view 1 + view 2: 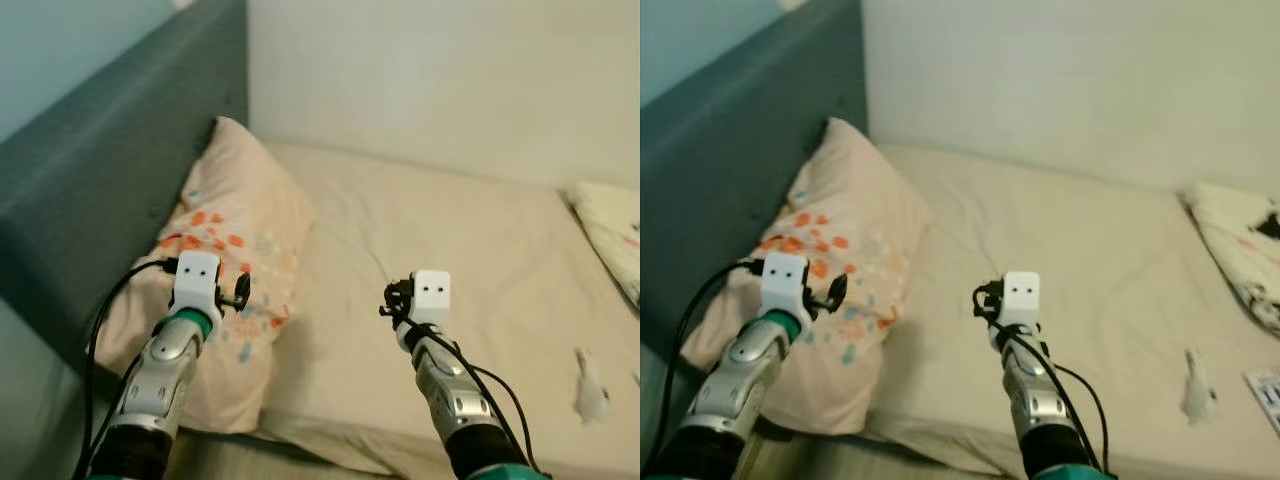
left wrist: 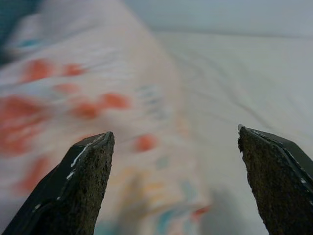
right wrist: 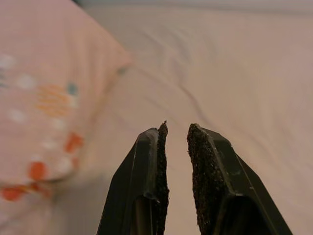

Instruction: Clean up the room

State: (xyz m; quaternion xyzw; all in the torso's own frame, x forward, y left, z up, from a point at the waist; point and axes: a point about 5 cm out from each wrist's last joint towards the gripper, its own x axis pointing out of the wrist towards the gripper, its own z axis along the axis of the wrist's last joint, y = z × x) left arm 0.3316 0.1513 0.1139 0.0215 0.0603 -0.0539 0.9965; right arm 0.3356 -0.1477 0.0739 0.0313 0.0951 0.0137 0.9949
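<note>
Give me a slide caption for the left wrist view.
Left gripper, fingers spread wide, hovering over the floral pillow beside the beige bedsheet.

Pillow: pale peach, printed with orange-red blotches and small teal and yellow marks. Bed sheet: plain cream, no pattern. Headboard: dark blue-grey, uniform. Wall behind the bed: off-white. Second bedding item at the right edge: cream with faint reddish and dark marks. Small crumpled object on the sheet: white. Left gripper: black fingers, white scuffs on their edges. Right gripper: black fingers. Both wrist housings: white. Arms: silver with teal bands.
</note>
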